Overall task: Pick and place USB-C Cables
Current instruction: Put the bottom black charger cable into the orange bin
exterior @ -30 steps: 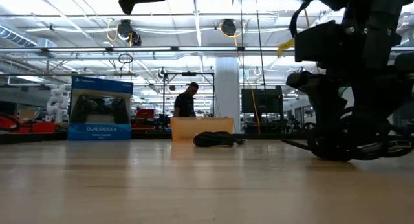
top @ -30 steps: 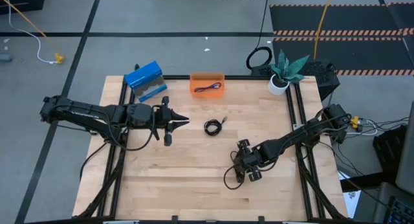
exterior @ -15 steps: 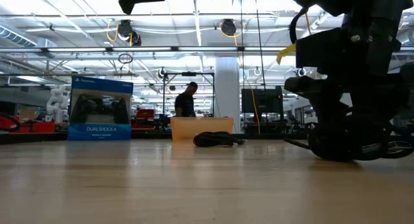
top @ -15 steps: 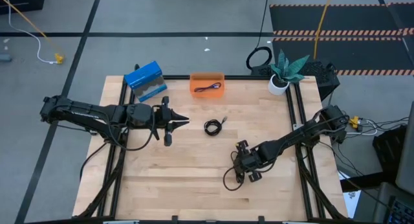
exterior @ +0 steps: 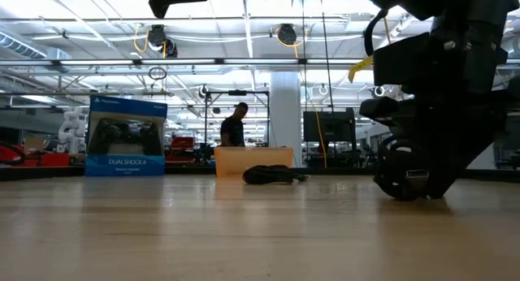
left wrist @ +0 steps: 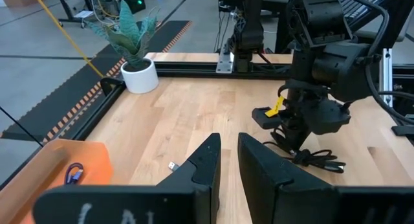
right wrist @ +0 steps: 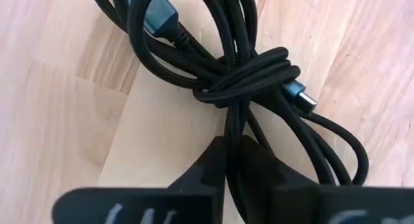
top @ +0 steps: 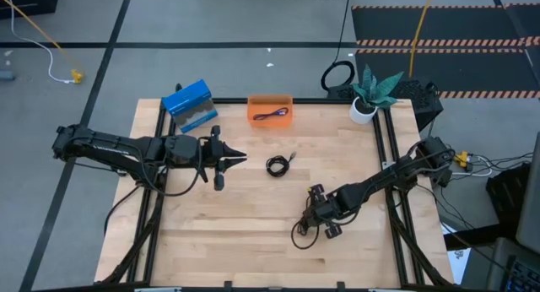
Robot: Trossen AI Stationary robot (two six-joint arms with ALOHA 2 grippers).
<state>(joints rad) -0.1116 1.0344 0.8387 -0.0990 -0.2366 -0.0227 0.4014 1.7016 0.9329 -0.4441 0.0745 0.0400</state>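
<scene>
A loose black USB-C cable tangle (top: 297,235) lies on the wooden table's near right part, and my right gripper (top: 314,227) is shut on it. The right wrist view shows the tangle's knot (right wrist: 249,75) and its two plugs. A tight black coil (top: 277,165) rests flat at mid-table. A purple-blue cable (top: 270,115) lies inside the orange bin (top: 270,100) at the far edge. My left gripper (top: 226,162) hovers to the left of the coil, its fingers (left wrist: 208,160) a narrow gap apart with nothing between them. My right gripper pinches several strands of the black tangle (right wrist: 234,130) between its two fingers, just beside the knot. The fingers come from above, slanting steeply down. The tangle's loops (right wrist: 323,146) lie on the table around the fingertips.
A blue game-controller box (top: 190,105) stands at the far left of the table. A potted plant (top: 371,94) stands at the far right corner. Black frame rails run along the table's sides. Bare wood lies between the coil and the near edge.
My right gripper has shut on the black tangle. In the low view the loops that spread wide beside it are now drawn in under the fingers. My left arm has kept still.
</scene>
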